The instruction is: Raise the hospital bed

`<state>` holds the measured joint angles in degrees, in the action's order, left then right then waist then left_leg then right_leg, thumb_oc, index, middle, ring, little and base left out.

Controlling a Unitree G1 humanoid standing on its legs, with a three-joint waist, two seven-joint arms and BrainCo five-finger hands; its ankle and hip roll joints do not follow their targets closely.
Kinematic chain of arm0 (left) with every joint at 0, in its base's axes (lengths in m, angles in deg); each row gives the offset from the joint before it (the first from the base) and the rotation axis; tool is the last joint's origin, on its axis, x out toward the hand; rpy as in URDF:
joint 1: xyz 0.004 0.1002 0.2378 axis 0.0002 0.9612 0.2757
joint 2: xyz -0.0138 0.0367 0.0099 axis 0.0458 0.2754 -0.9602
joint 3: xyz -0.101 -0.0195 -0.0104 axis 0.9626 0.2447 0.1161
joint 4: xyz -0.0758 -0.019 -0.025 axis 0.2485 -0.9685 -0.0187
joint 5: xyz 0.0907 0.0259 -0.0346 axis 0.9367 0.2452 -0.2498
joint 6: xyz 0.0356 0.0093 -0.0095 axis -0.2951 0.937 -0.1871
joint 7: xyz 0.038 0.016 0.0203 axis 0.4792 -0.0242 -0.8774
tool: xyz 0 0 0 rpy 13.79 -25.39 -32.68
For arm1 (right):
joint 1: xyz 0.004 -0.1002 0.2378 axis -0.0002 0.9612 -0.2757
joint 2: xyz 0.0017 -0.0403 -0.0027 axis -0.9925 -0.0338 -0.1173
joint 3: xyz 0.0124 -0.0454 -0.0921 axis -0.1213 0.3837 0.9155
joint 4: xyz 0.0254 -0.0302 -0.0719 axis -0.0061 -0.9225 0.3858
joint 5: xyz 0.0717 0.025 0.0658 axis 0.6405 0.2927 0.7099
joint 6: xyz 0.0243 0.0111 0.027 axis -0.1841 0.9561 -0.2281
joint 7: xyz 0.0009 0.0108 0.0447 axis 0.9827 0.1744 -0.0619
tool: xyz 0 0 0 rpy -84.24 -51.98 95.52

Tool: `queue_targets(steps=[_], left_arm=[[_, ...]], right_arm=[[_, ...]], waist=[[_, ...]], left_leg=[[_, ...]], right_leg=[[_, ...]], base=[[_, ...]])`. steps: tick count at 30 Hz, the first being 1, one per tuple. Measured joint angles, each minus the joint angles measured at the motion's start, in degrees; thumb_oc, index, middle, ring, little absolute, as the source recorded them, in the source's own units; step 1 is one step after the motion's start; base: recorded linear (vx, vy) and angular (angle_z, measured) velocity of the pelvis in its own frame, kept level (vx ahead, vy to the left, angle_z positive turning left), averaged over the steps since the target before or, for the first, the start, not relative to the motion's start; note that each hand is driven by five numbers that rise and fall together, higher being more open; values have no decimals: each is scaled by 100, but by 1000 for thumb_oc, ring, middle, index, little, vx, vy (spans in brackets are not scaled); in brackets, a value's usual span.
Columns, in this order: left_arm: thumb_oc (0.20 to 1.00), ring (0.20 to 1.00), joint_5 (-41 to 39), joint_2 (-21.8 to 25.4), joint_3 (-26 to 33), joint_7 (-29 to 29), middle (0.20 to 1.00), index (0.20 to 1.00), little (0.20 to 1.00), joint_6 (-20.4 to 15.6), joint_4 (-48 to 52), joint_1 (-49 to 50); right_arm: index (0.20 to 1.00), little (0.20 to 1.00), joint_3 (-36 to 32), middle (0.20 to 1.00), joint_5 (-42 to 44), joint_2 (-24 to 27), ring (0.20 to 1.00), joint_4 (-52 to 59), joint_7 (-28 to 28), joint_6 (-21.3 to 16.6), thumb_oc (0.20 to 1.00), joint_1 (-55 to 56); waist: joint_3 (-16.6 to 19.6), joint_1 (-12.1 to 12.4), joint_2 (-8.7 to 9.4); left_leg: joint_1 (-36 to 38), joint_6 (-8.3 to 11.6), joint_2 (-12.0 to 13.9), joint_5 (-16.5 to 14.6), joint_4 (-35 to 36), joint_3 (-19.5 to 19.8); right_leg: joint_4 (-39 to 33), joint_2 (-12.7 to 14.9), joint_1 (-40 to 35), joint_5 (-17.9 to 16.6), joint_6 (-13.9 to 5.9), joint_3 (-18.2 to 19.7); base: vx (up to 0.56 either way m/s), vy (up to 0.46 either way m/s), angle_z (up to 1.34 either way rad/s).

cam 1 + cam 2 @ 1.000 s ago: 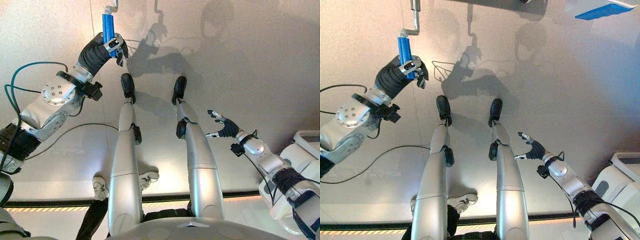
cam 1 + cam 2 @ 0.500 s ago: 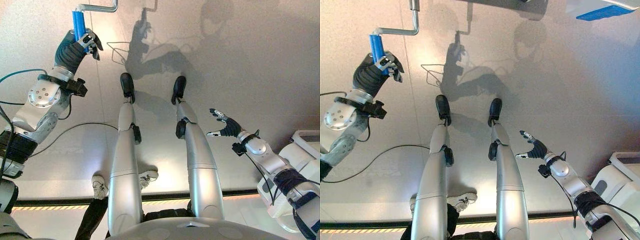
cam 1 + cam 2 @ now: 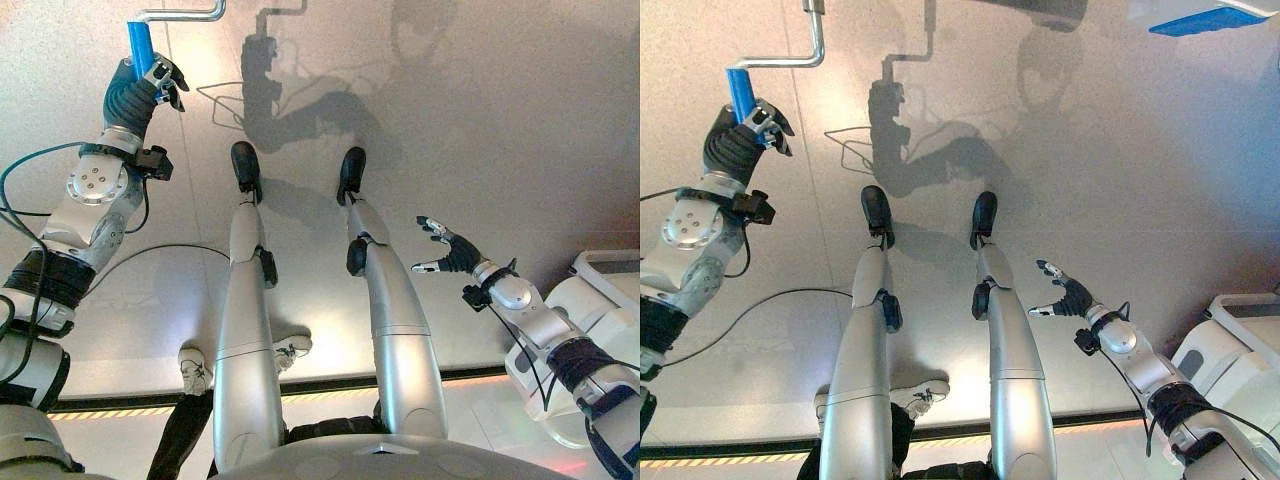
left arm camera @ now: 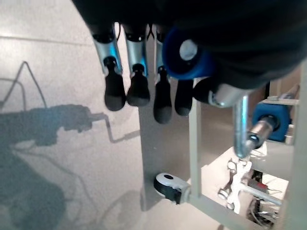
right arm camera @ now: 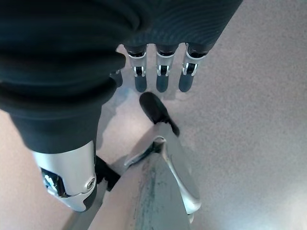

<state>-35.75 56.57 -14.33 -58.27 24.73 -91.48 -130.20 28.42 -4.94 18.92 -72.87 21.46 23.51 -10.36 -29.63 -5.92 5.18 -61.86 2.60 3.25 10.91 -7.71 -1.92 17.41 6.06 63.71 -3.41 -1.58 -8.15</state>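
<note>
**Crank turn in progress, left hand on grip**

Observed left hand (image 3: 145, 85) clenched round the blue crank grip (image 3: 138, 42), fingers curled over it, thumb behind. Grip joined to a bent silver crank arm (image 3: 800, 55) running up towards the bed frame (image 4: 194, 143) above the floor (image 3: 500, 130); a castor (image 4: 168, 184) noted at the frame's foot. Right hand (image 3: 1065, 297) idle, held low and well apart from the crank, fingers relaxed and spread, grasping nothing.

Judged step: mid-rotation of the crank, bed not visibly raised. Next move likely to need a steady circular sweep of the grip about the shaft, wrist following round, clench kept firm to avoid slipping off.
</note>
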Motion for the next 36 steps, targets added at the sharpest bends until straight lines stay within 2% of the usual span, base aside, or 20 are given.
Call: queue_targets(steps=[7,17,23,36], left_arm=[[200,200,224,-240,-182,-64,200,200,200,140,-624,-410],[200,200,313,-884,-451,-173,200,200,200,247,-1630,-1085],[200,200,448,-970,-565,-244,200,200,200,304,-1955,-1406],[200,200,684,-1375,-929,-256,200,200,200,408,-2466,-1953]], right_arm=[[1000,1000,13,1000,1,-8,1000,6,1,0,1000,-1],[1000,1000,124,1000,11,-7,1000,-11,0,0,1000,-11],[1000,1000,273,1000,26,-16,1000,-46,1,0,1000,-59],[1000,1000,363,1000,31,-29,1000,-59,0,0,1000,-103]], waist=[[-1,-110,12],[2,-145,27],[-2,-276,76],[0,-326,79]], left_leg=[[-81,-1,0,-1,-16,-1],[-89,7,37,-16,-62,-70],[-118,13,54,-27,-67,-111],[-118,26,55,-41,-84,-126]], right_leg=[[1,-1,73,-3,1,3],[-25,-41,95,-16,-10,74],[-25,-63,154,-45,18,129],[16,-83,202,-64,37,188]], base=[[0,0,0],[2,-6,-2],[4,-7,-2],[1,-2,0]])
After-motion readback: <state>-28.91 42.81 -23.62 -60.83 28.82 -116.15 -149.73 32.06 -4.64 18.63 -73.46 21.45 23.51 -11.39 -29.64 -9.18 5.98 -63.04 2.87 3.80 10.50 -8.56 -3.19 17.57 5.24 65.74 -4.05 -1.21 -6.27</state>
